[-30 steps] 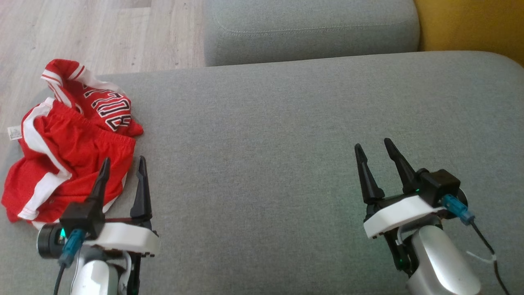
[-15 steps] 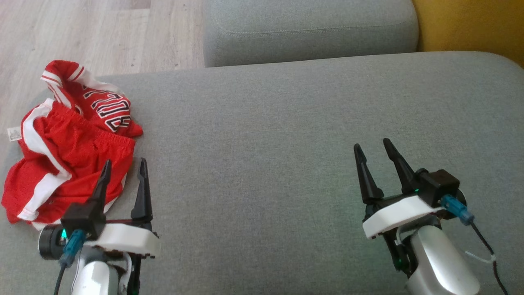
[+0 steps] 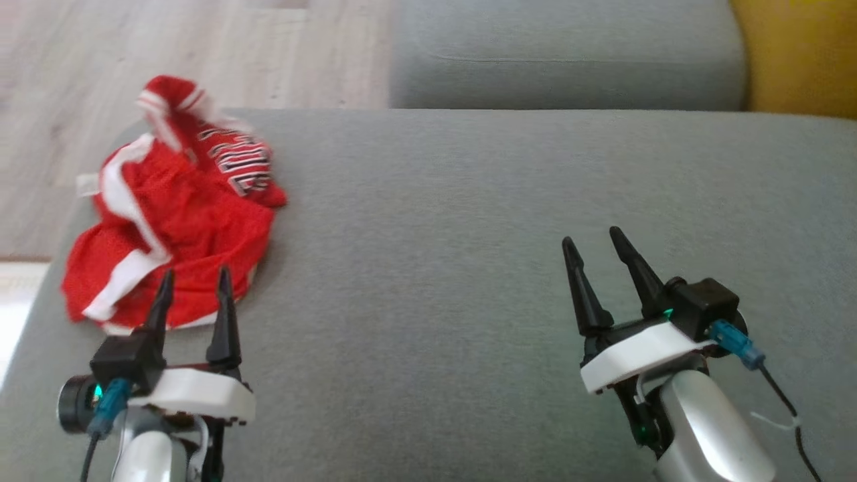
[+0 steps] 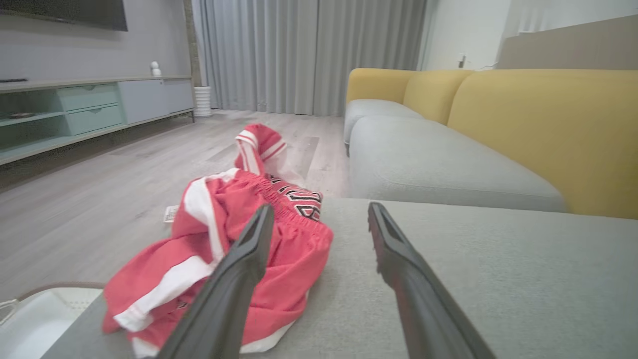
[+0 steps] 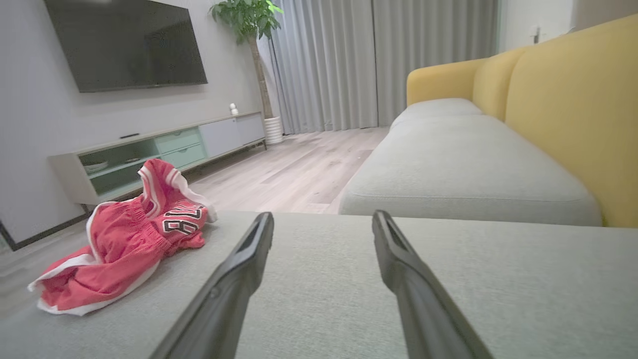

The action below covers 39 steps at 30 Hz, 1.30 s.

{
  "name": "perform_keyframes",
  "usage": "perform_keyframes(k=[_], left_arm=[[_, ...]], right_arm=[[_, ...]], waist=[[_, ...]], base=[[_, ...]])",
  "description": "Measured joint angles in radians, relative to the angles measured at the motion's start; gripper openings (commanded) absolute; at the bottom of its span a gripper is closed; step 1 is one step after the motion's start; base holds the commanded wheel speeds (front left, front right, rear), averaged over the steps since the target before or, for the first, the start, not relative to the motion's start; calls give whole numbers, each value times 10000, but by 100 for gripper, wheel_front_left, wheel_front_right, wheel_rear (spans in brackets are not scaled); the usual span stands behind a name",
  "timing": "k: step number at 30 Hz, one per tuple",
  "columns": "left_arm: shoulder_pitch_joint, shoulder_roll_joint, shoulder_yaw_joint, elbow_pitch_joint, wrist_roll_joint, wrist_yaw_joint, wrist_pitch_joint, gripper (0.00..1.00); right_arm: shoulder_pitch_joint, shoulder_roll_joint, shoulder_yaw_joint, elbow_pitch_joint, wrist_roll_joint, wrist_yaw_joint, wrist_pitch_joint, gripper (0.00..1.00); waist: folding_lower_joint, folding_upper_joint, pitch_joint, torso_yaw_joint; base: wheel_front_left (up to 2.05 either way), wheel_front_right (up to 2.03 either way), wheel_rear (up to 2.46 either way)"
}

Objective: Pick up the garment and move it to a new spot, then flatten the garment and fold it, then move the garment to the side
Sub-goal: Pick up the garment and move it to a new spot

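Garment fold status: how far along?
Done: nothing yet; red garment lies crumpled at the left end of the grey cushion. In hand: left claw, open, hovers at its near edge; right claw open, empty, over bare cushion. Left: pick up, move, flatten, fold, set aside.

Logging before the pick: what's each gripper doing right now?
Left gripper: open, holding nothing, close to the red garment.
Right gripper: open, holding nothing.

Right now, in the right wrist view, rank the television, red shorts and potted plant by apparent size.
1. Television and red shorts: about alike; the shorts are nearer.
2. Potted plant.
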Motion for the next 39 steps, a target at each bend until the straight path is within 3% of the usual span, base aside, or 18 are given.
perform_keyframes(k=[18,25,32,39], left_arm=[[18,8,522,265,-209,-40,-12,100],[19,8,533,322,-228,-77,-12,100],[-56,12,673,729,-941,-274,104,100],[-1818,525,648,602,-1682,-619,1971,100]], right_arm=[[12,25,890,-211,648,0,0,100],[12,25,966,-215,669,0,0,100],[7,15,1145,-290,732,0,0,100],[-12,-188,1218,-435,732,0,0,100]], waist=[[0,0,-74,2348],[0,0,-105,2508],[0,0,14,2393],[0,0,328,2303]], base=[[0,0,0],[0,0,0],[0,0,0],[0,0,0]])
